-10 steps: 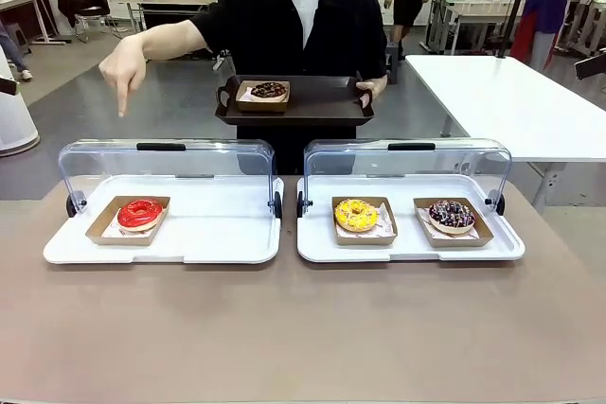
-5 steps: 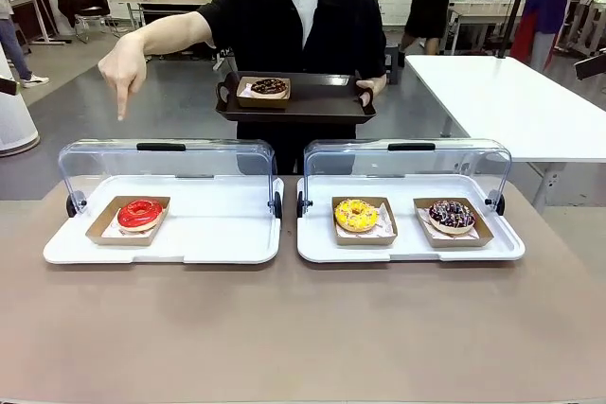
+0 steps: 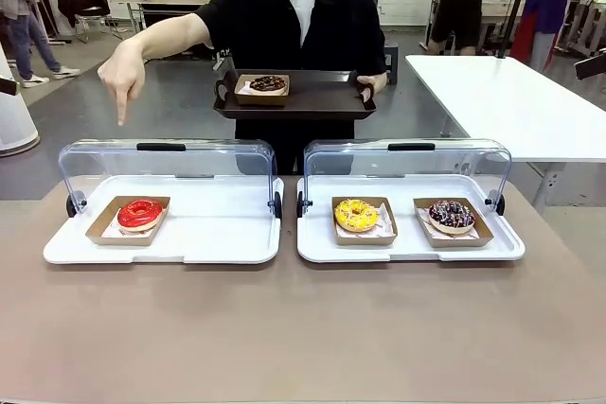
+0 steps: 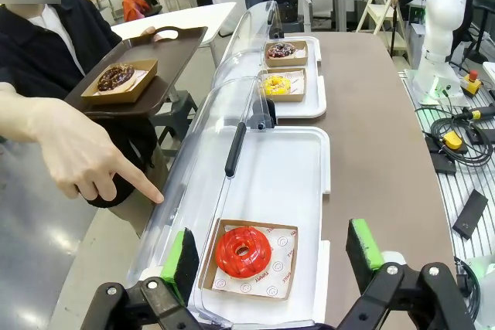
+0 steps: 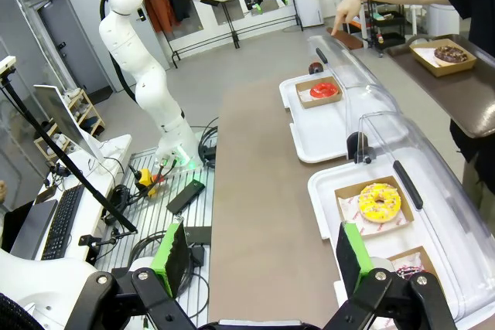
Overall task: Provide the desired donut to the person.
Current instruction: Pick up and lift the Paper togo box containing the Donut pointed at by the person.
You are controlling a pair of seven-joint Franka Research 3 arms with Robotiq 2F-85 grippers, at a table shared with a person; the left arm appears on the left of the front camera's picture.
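Across the table the person (image 3: 298,26) points a hand (image 3: 123,73) down at the left case, where a red donut (image 3: 140,214) lies in a cardboard box. The person's other hand holds a dark tray (image 3: 322,101) carrying a chocolate donut (image 3: 267,84). In the left wrist view my left gripper (image 4: 272,256) is open, above and short of the red donut (image 4: 243,251), with the pointing hand (image 4: 85,160) to its left. My right gripper (image 5: 263,260) hangs open high up near the right case, far from the red donut (image 5: 323,91).
Two white trays (image 3: 227,243) (image 3: 407,245) stand side by side, their clear covers (image 3: 166,163) raised at the far side. The right tray holds a yellow donut (image 3: 356,215) and a dark sprinkled donut (image 3: 452,216). The brown tabletop (image 3: 303,328) in front is bare. A white table (image 3: 511,101) stands back right.
The person has raised the dark tray slightly. The pointing hand stays over the left case. Bystanders have walked across the background.
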